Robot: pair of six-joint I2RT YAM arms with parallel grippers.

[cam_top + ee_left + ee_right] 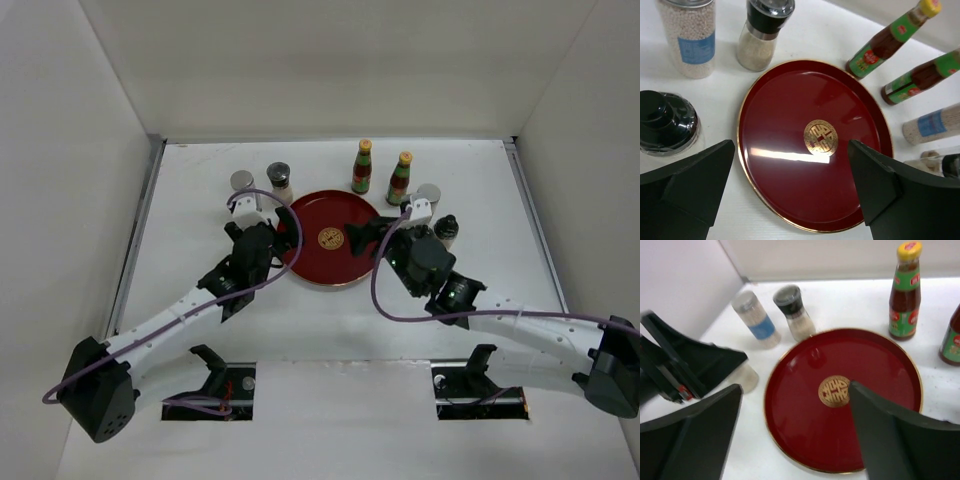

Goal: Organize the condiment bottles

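Note:
The dark-red tray [330,262] with a gold emblem holds nothing. Behind it stand two red sauce bottles [362,166] [400,179] with yellow caps. A silver-lid jar [242,184] and a black-top grinder [279,181] stand at the back left. Another silver-lid jar [428,195] and a black-lid jar [446,230] stand at the right. My left gripper [282,235] is open and empty over the tray's left edge [752,165]. A black-lid jar [662,125] stands just to its left. My right gripper [362,236] is open and empty over the tray's right side [805,435].
White walls close in the table on the left, back and right. Both arms reach in from the near edge and face each other across the tray. The left gripper's black fingers [685,365] show in the right wrist view.

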